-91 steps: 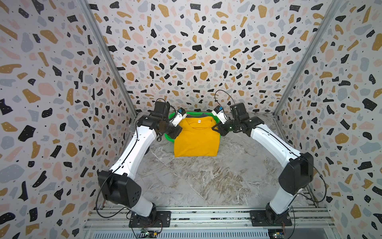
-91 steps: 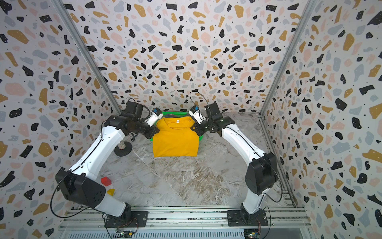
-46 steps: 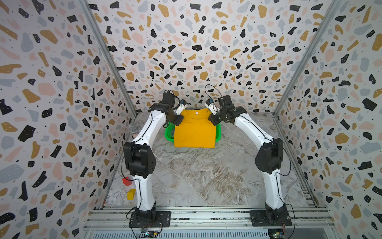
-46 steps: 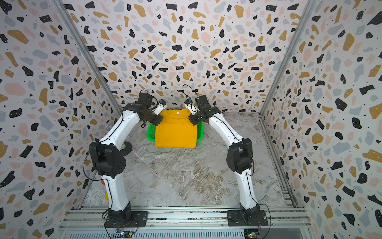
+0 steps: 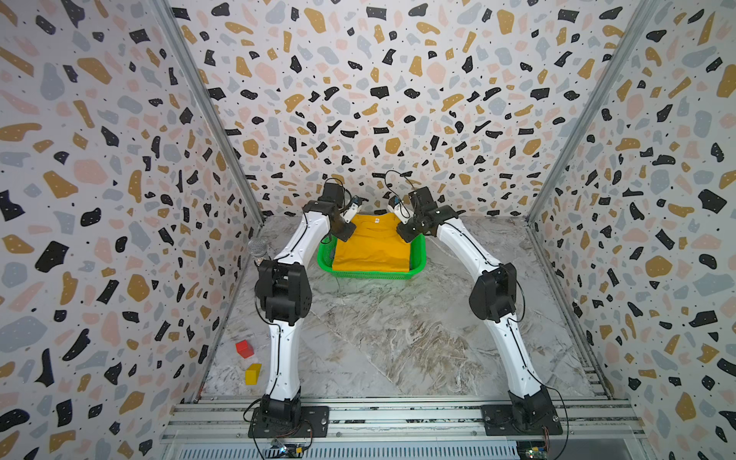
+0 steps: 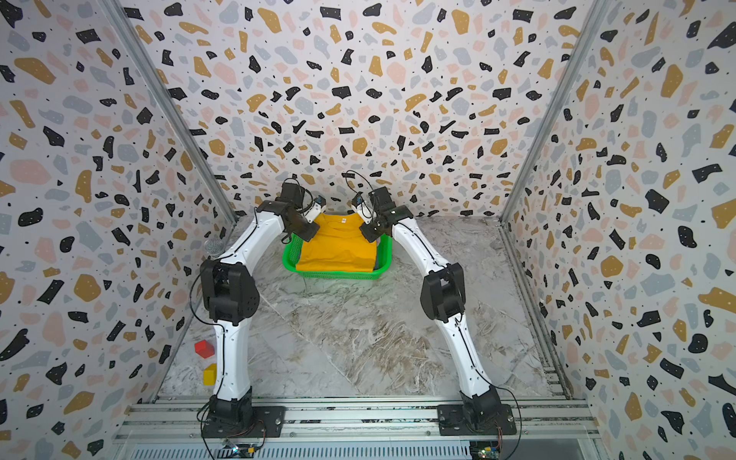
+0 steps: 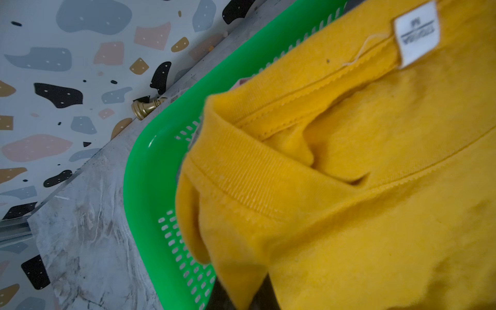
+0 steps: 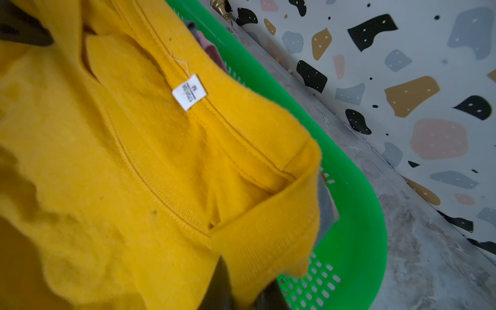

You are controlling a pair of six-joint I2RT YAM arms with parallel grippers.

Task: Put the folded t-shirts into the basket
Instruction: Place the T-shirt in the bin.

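I have the left claw and right claw each clamped on a collar-end corner of the mustard t-shirt. The shirt sags across the green basket at the back of the table. Pink cloth and grey cloth peek out beneath it, inside the basket.

The left arm and right arm share slim white shells, bulky black joint housings, thin looping black cables and screwed black base plates on a silver rail.
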